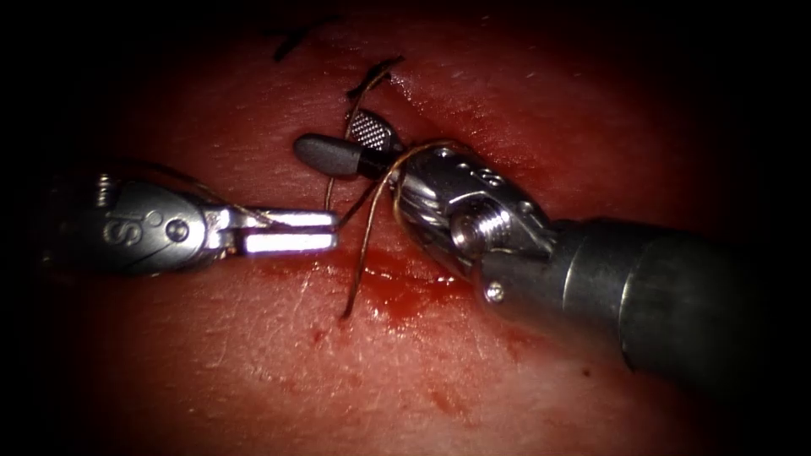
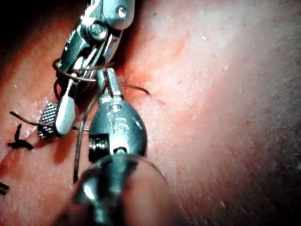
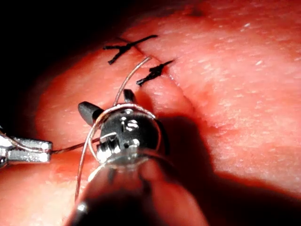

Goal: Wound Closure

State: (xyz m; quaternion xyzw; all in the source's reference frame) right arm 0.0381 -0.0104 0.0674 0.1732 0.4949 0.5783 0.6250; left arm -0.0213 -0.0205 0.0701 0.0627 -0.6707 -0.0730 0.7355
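Note:
My left tool (image 1: 331,230) comes in from the left with its jaws shut on the brown thread (image 1: 365,245); it is also seen close up (image 2: 109,81). From those jaws the thread runs to my right tool (image 1: 342,143) and loops around its wrist (image 3: 123,113). The right tool's jaws stand open with the thread passing between them, one dark jaw and one ribbed pad (image 1: 372,131). A loose thread end (image 1: 346,311) lies on the tissue (image 1: 253,363). A free end of the thread reaches over the tissue near the stitches.
Two tied stitches with dark cut ends (image 1: 376,78) (image 1: 291,42) sit at the far end of the cut. Red fluid (image 1: 405,291) pools under the tools. The right tool's thick shaft (image 1: 659,295) covers the right side.

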